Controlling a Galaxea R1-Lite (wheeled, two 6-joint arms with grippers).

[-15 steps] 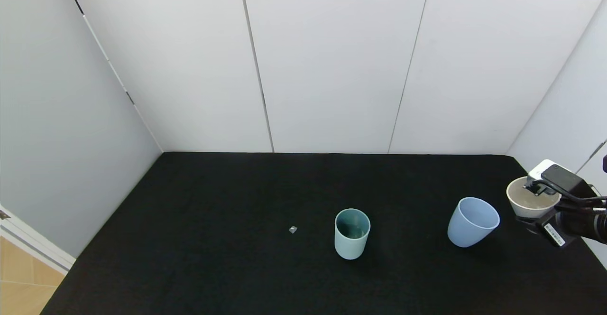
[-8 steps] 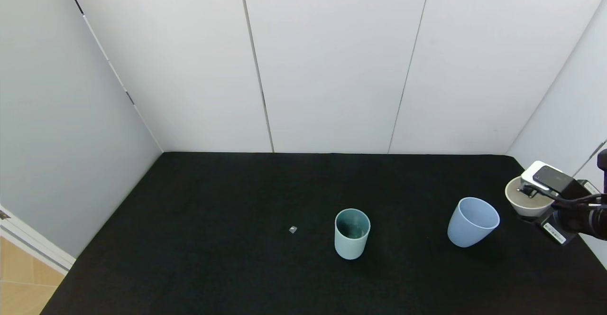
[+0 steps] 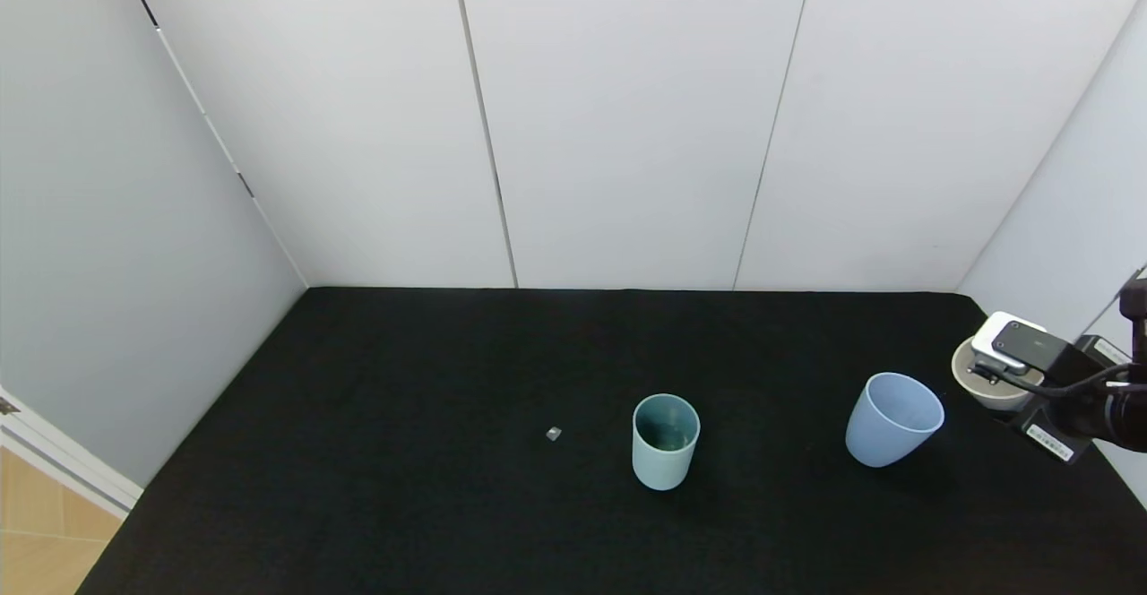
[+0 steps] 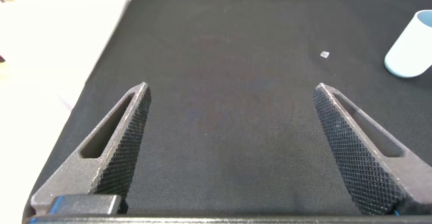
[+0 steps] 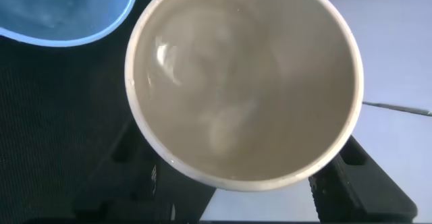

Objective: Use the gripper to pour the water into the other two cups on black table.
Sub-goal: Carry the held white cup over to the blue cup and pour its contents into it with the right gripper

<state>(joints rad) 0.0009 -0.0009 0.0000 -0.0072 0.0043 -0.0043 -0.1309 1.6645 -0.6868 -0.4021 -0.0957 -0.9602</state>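
Observation:
My right gripper (image 3: 997, 396) is shut on a beige cup (image 3: 970, 371) at the right edge of the black table (image 3: 430, 505). Its white-and-black camera module covers most of the cup in the head view. The right wrist view looks straight down into the beige cup (image 5: 243, 82), which is upright with water (image 5: 223, 116) shimmering inside. The periwinkle-blue cup (image 3: 892, 419) stands just left of it, close by but apart. The teal-green cup (image 3: 665, 441) stands near the table's middle. My left gripper (image 4: 229, 143) hovers open over bare cloth at the table's left.
A tiny grey scrap (image 3: 553, 434) lies left of the teal-green cup. White wall panels close the table's back and right side, and the right wall is close to my right arm. The table's near left corner drops to a wooden floor (image 3: 36, 532).
My right gripper and the beige cup have shifted slightly left. The camera module now hides more of the cup. The other two cups have not moved.

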